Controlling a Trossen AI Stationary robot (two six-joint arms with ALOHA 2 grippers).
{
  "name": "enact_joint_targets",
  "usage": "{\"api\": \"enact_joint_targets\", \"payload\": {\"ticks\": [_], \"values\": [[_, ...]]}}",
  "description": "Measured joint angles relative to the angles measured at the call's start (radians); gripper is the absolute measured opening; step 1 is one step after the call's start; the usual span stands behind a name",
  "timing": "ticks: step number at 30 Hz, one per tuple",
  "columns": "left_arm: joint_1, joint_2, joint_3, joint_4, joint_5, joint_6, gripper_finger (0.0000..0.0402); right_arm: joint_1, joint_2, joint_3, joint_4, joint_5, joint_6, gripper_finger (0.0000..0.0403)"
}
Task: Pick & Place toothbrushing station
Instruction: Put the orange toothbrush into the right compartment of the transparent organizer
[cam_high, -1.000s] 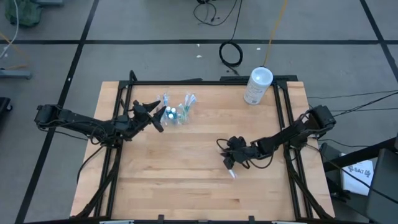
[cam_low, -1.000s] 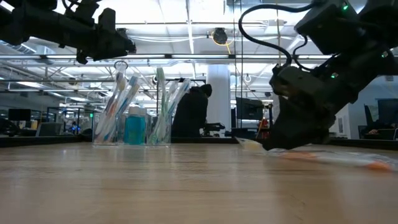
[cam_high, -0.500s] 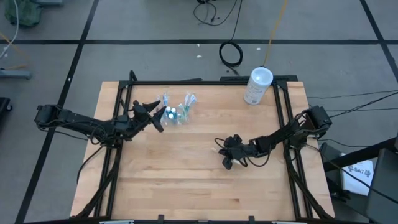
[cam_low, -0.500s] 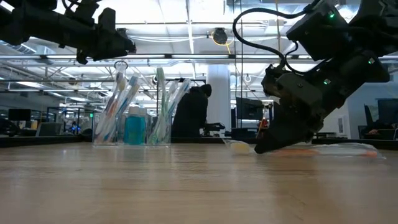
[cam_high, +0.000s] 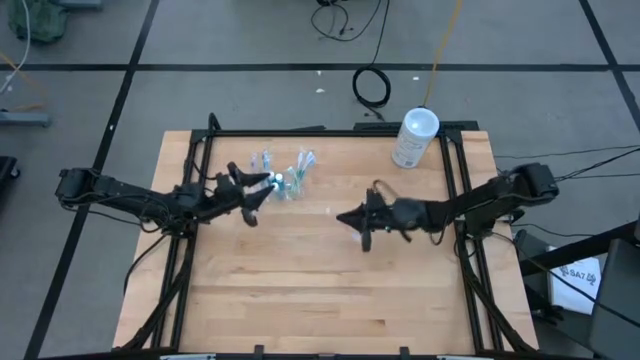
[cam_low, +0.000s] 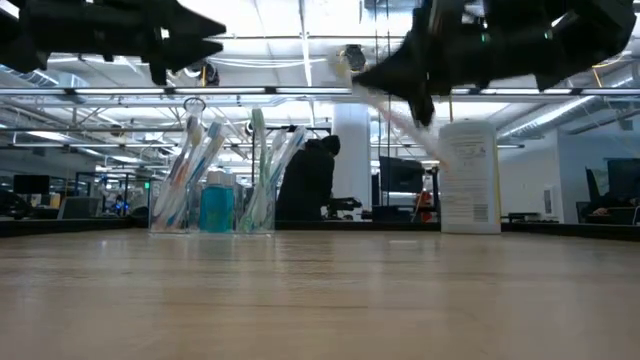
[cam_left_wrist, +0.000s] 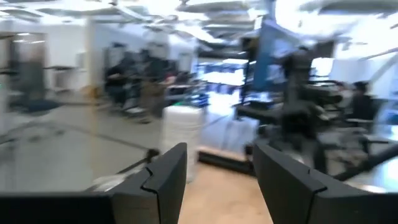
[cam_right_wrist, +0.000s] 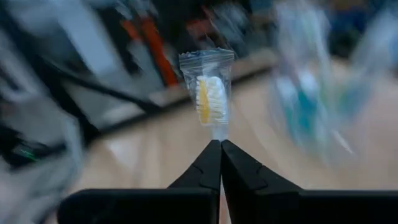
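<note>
The toothbrushing station (cam_high: 283, 178) is a clear plastic cup set holding several toothbrushes and small blue bottles with white caps. It stands on its base at the table's far left and shows in the low view (cam_low: 215, 190). My left gripper (cam_high: 252, 190) hovers open just left of it, above the table (cam_left_wrist: 217, 177). My right gripper (cam_high: 345, 217) is near the table's middle, raised, shut on a toothbrush in a clear wrapper (cam_right_wrist: 211, 93). The toothbrush shows in the low view (cam_low: 405, 115). My right gripper pinches the wrapped toothbrush between its two fingertips, on the handle just below the head (cam_right_wrist: 217, 132). The bristled head in its clear wrapper sticks out beyond the fingertips. The toothbrush is lifted clear of the table and slants down from the gripper in the low view.
A white cylindrical canister (cam_high: 414, 138) stands at the table's far right corner; it also shows in the low view (cam_low: 470, 178). A black frame (cam_high: 330, 131) runs around the table. Bare wood lies along the near half (cam_high: 320, 300).
My right gripper has risen from the table surface and gone toward the far edge and a little left, carrying the wrapped toothbrush, which lay on the table and now hangs clear. My left gripper has shifted slightly toward the cups.
</note>
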Motion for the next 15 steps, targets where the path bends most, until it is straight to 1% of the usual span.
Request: {"api": "enact_joint_targets", "payload": {"ticks": [3,5,6,8,11,15], "values": [[0.0,0.0,0.0,0.025,0.078,-0.003,0.0191,-0.029,-0.045,0.0,0.11,-0.064,-0.078,0.0],[0.0,0.006,0.009,0.026,0.115,-0.034,0.0191,-0.043,-0.063,0.001,0.166,-0.07,-0.132,0.0],[-0.001,0.028,0.026,0.027,0.133,-0.043,0.0191,-0.048,-0.068,0.002,0.171,-0.07,-0.151,0.0],[-0.007,0.098,0.07,0.03,0.174,-0.041,0.0191,-0.055,-0.068,0.002,0.147,-0.07,-0.159,0.0],[-0.031,0.221,0.157,0.01,0.231,0.016,0.0191,-0.057,-0.067,0.001,0.105,-0.07,-0.159,0.0],[-0.047,0.404,0.298,-0.056,0.23,0.029,0.0191,-0.056,-0.067,0.001,0.107,-0.071,-0.162,0.0]]}}
